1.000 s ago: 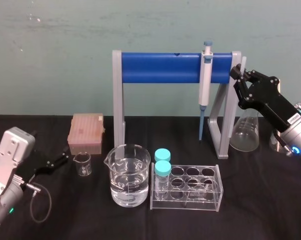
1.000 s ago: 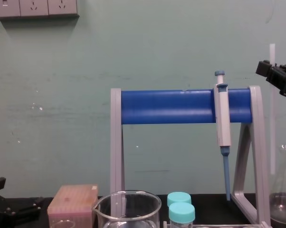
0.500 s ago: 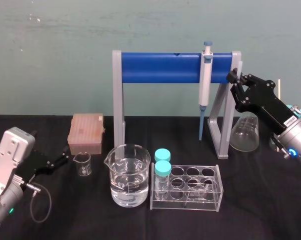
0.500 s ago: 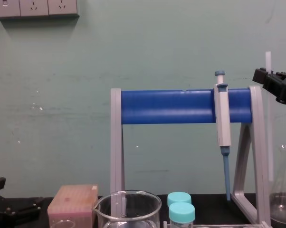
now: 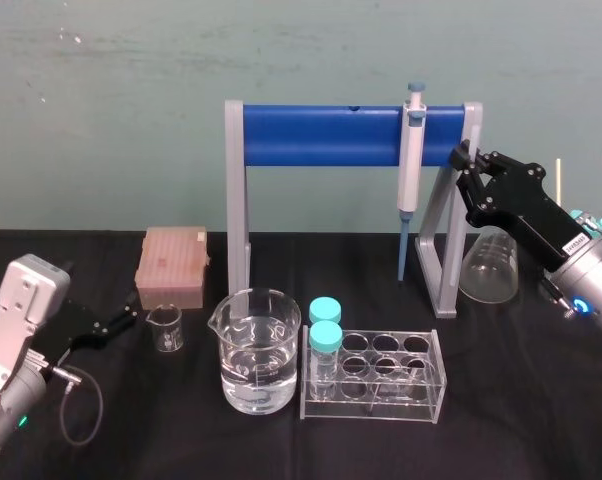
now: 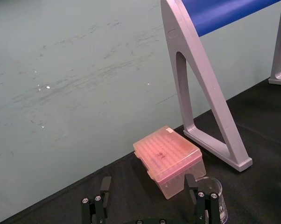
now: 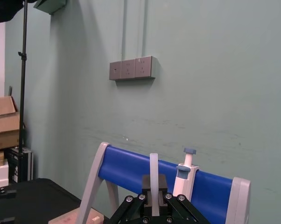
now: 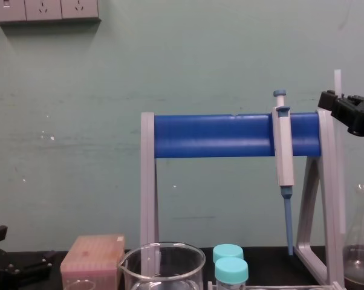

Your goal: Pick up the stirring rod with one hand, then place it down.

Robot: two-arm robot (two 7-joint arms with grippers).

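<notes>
Lowering is best going slowly and straight down: the right tool (image 5: 465, 166) is pinching the stirring rod (image 8: 337, 77) upright between its fingers. It is holding the rod just beside the right leg of the pipette stand (image 5: 331, 135) and near the conical flask (image 5: 491, 265), so both are wanting clearance. The left tool (image 5: 121, 322) is lying parked, fingers spread, by the pink tip box (image 5: 173, 265). Black cloth is covering the bench (image 5: 541, 400); a teal wall with sockets (image 8: 44, 9) is standing behind.
</notes>
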